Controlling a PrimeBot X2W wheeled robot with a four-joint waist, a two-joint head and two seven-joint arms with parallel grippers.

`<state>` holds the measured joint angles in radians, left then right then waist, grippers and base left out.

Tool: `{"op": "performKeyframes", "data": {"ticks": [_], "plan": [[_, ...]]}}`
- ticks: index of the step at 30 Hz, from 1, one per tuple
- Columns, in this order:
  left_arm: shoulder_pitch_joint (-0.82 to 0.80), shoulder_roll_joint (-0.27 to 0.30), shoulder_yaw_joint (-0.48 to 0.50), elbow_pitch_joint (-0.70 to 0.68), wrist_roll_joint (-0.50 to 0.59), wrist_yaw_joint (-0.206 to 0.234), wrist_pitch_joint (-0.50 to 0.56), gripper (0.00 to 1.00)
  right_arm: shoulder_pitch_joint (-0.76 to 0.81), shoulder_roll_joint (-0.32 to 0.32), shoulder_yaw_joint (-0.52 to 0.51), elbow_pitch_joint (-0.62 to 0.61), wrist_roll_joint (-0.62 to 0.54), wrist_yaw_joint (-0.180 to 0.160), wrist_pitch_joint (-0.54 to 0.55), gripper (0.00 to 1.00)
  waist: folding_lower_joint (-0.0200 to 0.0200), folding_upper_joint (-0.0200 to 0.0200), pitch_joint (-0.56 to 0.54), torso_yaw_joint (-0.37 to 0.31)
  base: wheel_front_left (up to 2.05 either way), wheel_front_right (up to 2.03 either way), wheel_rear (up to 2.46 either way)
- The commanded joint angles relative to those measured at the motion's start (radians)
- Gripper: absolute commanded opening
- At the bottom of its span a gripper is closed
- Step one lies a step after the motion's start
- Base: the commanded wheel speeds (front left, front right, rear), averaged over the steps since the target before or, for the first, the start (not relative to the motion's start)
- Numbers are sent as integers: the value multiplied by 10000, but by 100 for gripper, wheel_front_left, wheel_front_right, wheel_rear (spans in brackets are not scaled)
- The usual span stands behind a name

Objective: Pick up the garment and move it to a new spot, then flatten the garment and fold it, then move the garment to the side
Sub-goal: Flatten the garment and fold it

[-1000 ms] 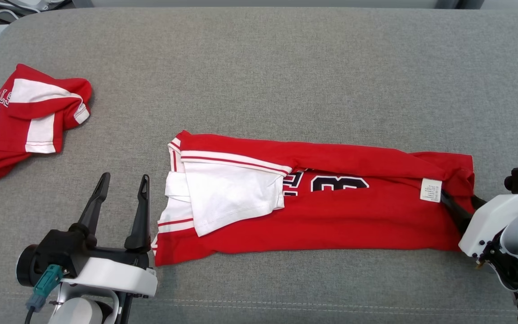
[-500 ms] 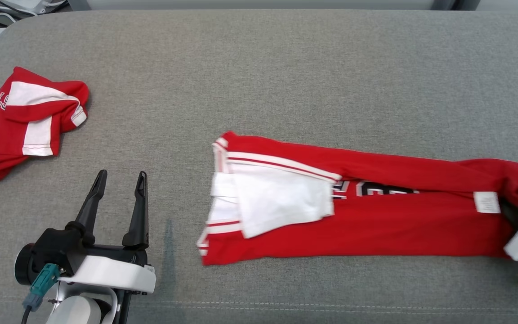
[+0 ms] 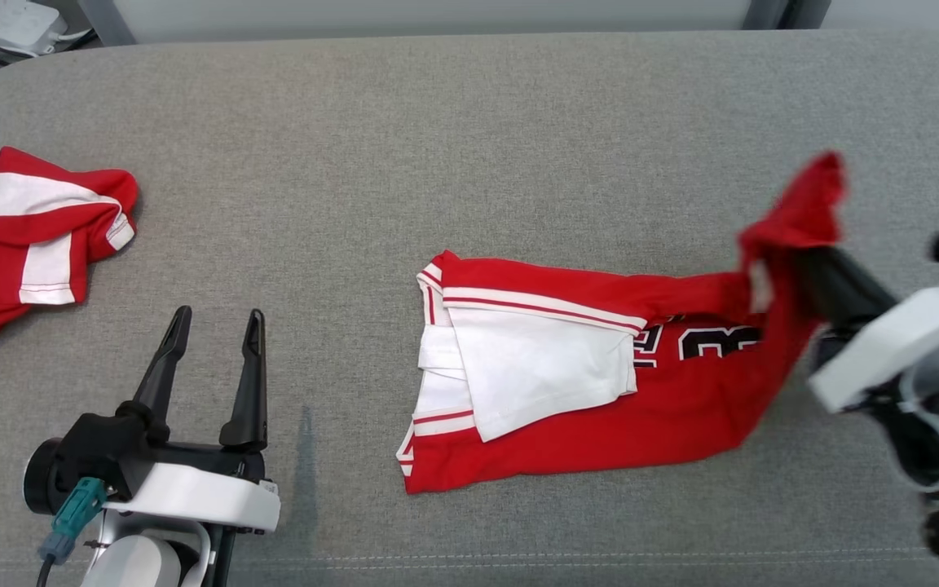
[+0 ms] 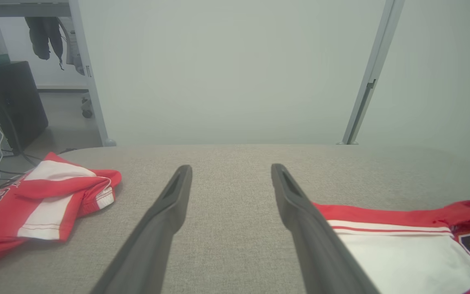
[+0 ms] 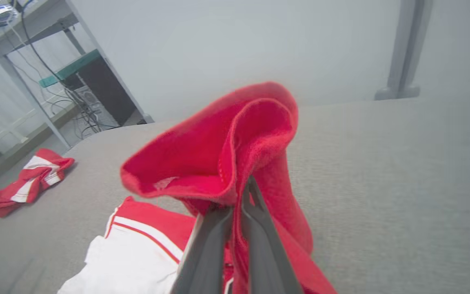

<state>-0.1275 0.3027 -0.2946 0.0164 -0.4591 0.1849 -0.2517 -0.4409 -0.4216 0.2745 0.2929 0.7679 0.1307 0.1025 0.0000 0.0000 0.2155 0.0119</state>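
Observation:
The garment (image 3: 600, 391) is a red and white jersey folded into a long strip across the grey cushion (image 3: 469, 147). Its right end is lifted off the surface, pinched by my right gripper (image 3: 804, 265), which is shut on the red cloth. In the right wrist view the gripper (image 5: 241, 196) clamps a bunched red fold (image 5: 227, 155) that stands above its tips. My left gripper (image 3: 213, 326) rests open at the lower left, apart from the garment's white sleeve end. In the left wrist view its fingers (image 4: 231, 171) spread wide with bare cushion between them and the garment (image 4: 402, 249) to the right.
A second red and white jersey (image 3: 29, 236) lies crumpled at the cushion's far left edge, also seen as a heap (image 4: 35, 204) in the left wrist view. A pale wall and metal posts (image 4: 369, 81) stand behind the cushion.
My right gripper closed on the garment's right end, dragged it rightward, then raised that end off the cushion. The head camera shifted. The left gripper stayed still and open.

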Motion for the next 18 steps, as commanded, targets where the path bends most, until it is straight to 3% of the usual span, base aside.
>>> {"op": "performKeyframes", "data": {"ticks": [1, 5, 10, 18], "plan": [[-182, 209, 355, -214, 100, -44, -101, 100, 176, 447, 448, -1170, -354, 0, 300, 0, 0, 0, -24, 28, 0, 0, 0], [-269, 186, 280, -236, 111, -83, -101, 100, 259, 1854, 1196, -1841, -978, 0, 840, 0, 0, 0, -7, 157, 0, 0, 0], [-395, 90, 125, -160, 117, -150, -101, 100, 126, 3095, 1801, -1138, -1444, 0, 851, 0, 0, 0, 18, 452, 0, 0, 0], [-574, -101, -108, 2, 155, -279, -101, 100, -618, 3675, 2401, 805, -1494, 0, 93, 0, 0, 0, 114, 958, 0, 0, 0]]}}
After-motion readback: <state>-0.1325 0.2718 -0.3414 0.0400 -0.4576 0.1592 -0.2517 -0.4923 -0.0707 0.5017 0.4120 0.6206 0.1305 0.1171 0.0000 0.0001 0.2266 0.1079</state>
